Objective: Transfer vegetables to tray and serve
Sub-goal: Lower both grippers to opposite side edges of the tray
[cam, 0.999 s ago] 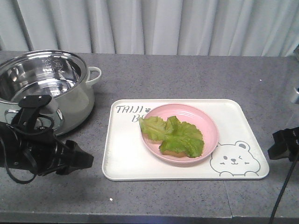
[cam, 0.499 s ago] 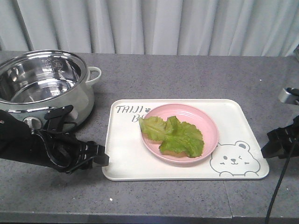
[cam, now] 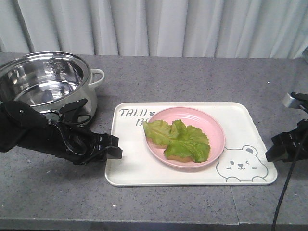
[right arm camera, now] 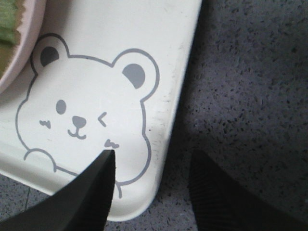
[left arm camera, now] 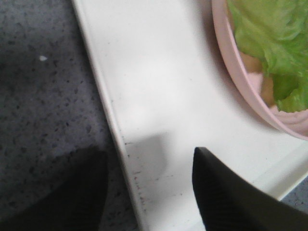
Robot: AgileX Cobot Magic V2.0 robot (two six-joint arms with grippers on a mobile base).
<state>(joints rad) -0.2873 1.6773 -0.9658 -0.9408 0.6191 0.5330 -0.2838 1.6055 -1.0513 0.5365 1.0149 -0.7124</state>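
- Left end effector [left arm camera: 147, 151] and right end effector [right arm camera: 153, 154], both open, straddle the rims of the tray [cam: 130, 166] at 9 and 3 o'clock.
- Tray looks stiff, light, slick; pinch both rims, lift level.
- Limp vegetables [cam: 183, 139] sit on the pink plate [cam: 217, 132], mid-tray.

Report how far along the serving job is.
Done: the lettuce lies on the pink plate, which sits on the tray. In hand: the left gripper straddles the tray's left rim and the right gripper its right rim by the bear, jaws open on both, nothing clamped yet. Left: shut on both rims, lift the tray and serve it; it rests flat on the counter.
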